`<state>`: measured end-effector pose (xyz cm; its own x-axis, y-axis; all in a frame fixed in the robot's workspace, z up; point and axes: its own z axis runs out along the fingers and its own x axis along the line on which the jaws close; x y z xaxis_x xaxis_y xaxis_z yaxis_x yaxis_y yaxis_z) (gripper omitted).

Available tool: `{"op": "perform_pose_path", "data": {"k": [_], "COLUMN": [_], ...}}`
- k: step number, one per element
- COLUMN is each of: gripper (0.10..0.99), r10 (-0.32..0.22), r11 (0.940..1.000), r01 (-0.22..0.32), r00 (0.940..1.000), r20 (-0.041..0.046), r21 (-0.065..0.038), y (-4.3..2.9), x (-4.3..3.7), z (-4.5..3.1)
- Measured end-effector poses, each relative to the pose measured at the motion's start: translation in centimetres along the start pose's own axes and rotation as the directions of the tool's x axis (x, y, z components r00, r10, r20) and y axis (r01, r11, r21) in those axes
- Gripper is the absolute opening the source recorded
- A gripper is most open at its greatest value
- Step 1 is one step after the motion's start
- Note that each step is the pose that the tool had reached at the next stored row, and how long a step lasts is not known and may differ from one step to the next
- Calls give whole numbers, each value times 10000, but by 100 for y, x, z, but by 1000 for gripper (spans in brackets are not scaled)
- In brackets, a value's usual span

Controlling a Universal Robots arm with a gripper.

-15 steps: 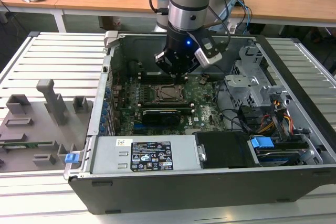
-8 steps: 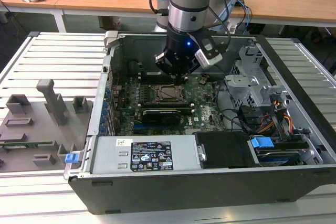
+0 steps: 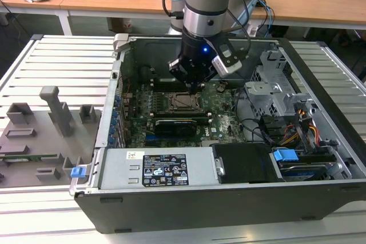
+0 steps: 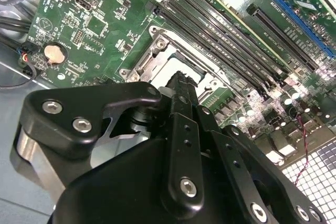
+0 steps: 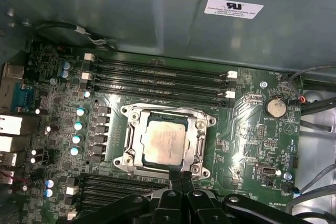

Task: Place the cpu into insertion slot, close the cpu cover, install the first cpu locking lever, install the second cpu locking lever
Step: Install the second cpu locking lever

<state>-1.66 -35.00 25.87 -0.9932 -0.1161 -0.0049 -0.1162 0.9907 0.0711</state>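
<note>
Computer case (image 3: 229,198) lay open across the middle of the exterior view, its green motherboard (image 5: 247,114) facing up. Centre of the first wrist view, the cpu cover (image 5: 202,135) lay shut as a silver frame around the cpu (image 5: 164,141), seated in its socket. Just over the frame's near edge hovered the gripper (image 5: 181,178), fingers clenched together, grasping nothing

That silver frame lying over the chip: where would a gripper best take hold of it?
Probably an outer side bar of the cpu cover, pinched from straight above. It lies flat around the cpu, so the window edge hugs the chip, while the thin outer edge looks more exposed.
</note>
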Motion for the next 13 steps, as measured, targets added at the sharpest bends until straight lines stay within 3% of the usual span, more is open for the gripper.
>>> {"op": "perform_pose_path", "data": {"k": [13], "gripper": [106], "r10": [0], "r11": [10000], "r01": [0], "r00": [10000], "r20": [0], "r21": [-1], "y": [-15], "x": [2], "z": [20]}}
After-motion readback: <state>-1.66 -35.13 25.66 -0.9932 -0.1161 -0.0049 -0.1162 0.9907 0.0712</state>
